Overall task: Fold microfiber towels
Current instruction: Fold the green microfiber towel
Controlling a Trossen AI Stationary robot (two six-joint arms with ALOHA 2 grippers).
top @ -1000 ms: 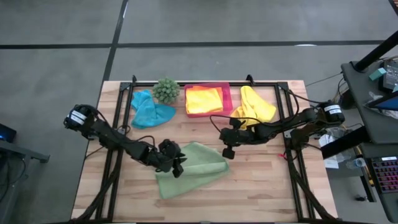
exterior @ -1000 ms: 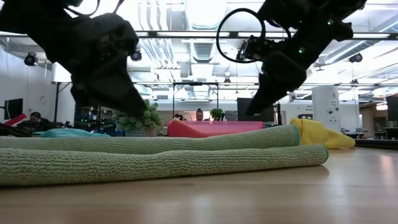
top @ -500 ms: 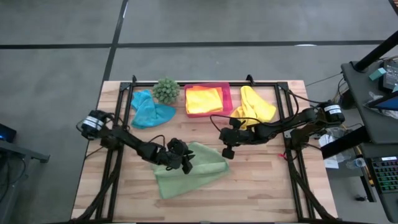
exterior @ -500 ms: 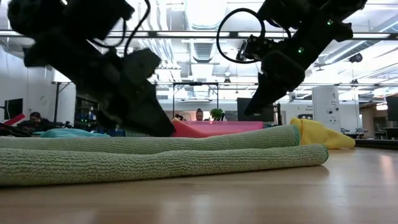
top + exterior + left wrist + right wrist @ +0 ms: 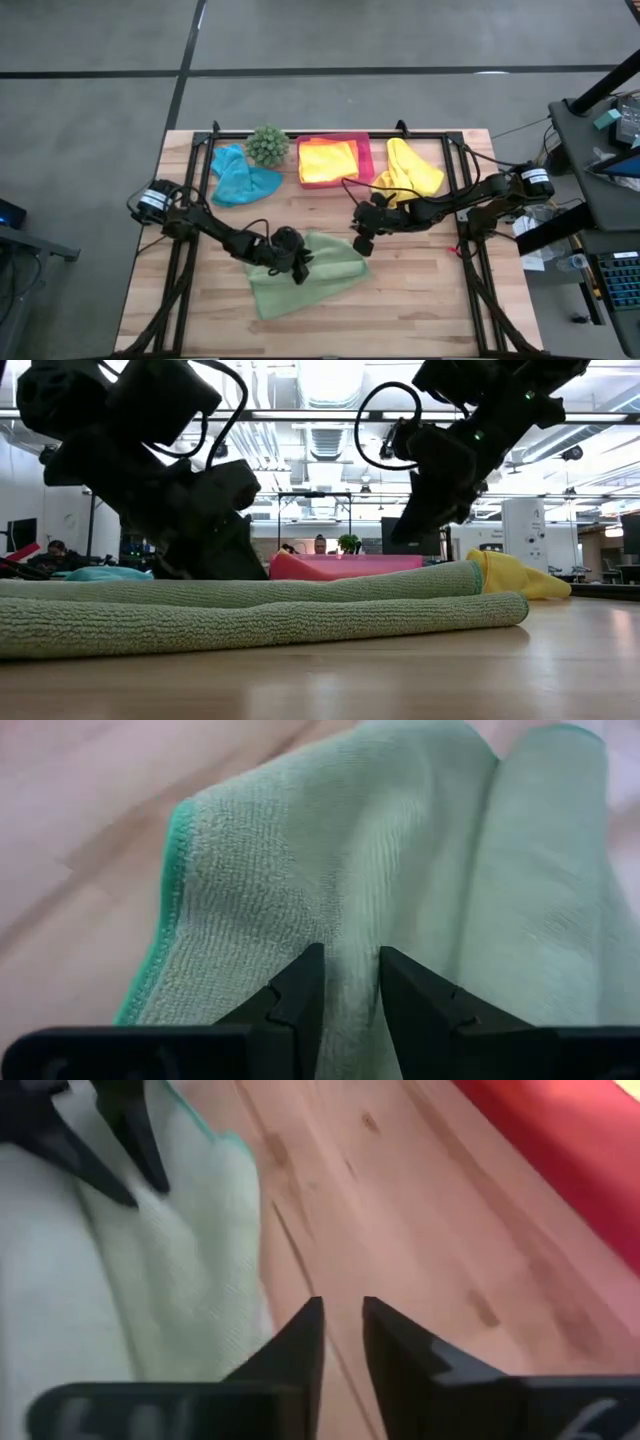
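The left hand has slid in across the light green towel over the last second and now sits on its middle, fingers nearly together with a ridge of cloth pinched between them. The right hand has drifted a little toward the towel's far-right corner and hovers over bare tabletop; its fingers stand slightly apart with nothing between them. Whether it just let go of that corner I cannot tell. The towel lies doubled over, so one fold looks made and the next is probably being set up.
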